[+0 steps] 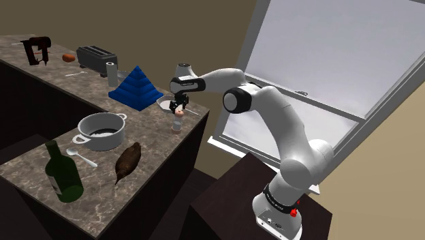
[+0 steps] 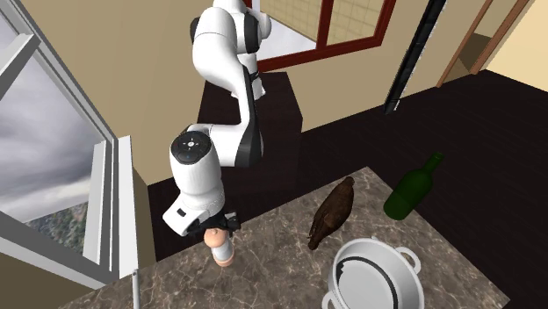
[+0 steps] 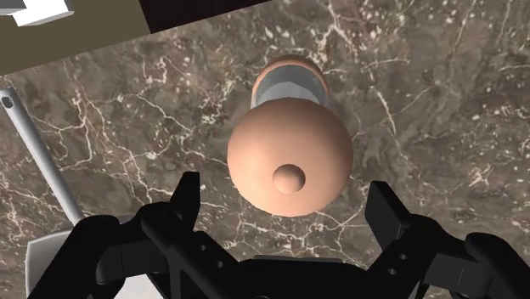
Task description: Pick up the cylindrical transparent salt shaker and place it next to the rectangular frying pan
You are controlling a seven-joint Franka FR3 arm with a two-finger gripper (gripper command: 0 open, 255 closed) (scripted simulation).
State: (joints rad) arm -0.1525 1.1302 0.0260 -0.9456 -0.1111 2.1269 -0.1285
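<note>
The salt shaker stands upright on the marble counter, with a round peach top, a clear body and a peach base. In the shoulder view the shaker is near the counter's corner, and in the second exterior view the shaker is directly under the hand. My gripper hangs just over it, open, with the fingers on either side of the peach top and not touching it. The white rectangular frying pan lies close behind the shaker; its handle runs past the gripper's side.
A blue stepped pyramid, a white pot, a green bottle, a brown object and a spoon share the counter. The counter edge drops off just beside the shaker. A toaster stands far back.
</note>
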